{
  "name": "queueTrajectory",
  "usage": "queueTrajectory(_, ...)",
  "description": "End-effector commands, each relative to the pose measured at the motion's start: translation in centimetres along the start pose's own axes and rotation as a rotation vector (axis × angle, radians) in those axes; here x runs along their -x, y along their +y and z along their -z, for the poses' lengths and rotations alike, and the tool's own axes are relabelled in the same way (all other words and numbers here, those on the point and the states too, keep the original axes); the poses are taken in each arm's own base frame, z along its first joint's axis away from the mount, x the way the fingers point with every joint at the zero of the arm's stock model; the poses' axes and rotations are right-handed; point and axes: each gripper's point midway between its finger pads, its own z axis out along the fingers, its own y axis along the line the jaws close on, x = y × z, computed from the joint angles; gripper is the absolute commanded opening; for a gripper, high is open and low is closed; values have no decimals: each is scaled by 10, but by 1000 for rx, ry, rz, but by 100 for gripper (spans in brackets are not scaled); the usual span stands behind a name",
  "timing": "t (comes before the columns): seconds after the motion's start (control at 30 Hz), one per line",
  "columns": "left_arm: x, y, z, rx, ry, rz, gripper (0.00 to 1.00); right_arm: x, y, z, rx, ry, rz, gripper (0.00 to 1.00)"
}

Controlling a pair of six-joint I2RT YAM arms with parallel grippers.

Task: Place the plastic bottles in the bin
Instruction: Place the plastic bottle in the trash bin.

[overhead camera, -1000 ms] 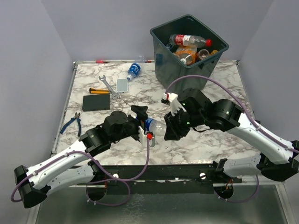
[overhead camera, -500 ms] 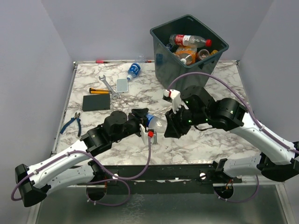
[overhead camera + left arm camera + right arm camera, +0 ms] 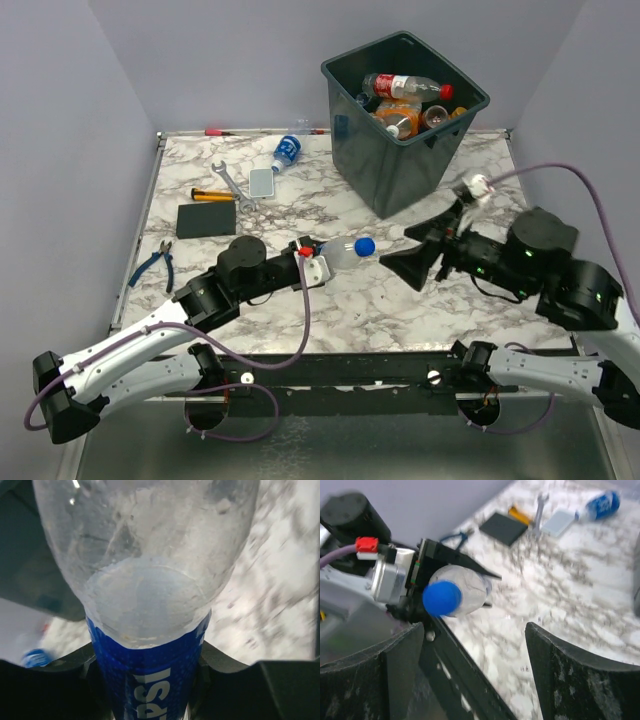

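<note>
Left hand [image 3: 312,264] grips a clear, blue-capped bottle [image 3: 343,251] by its labelled end, over the tabletop's [image 3: 330,210] middle. Right hand [image 3: 400,248] gapes open just beyond the cap, not touching. The bin [image 3: 385,175] at the far right corner holds other bottles [image 3: 405,86].
</note>
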Motion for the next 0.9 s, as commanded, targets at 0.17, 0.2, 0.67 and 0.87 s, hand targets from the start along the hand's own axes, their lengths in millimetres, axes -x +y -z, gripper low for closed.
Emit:
queueTrajectory(0.17, 78, -41, -11, -204, -388, 844, 37, 63, -12, -7, -45, -443, -124, 86)
queueTrajectory(0.2, 79, -40, -11, -203, -389, 851, 37, 65, -11, -12, -42, -453, -127, 87)
queueTrajectory(0.67, 75, -38, -7, -175, -370, 845, 36, 67, 1, -68, -4, -402, -99, 83)
queueTrajectory(0.87, 75, -35, -6, -156, -374, 828, 39, 65, 9, -82, 28, -364, -86, 35)
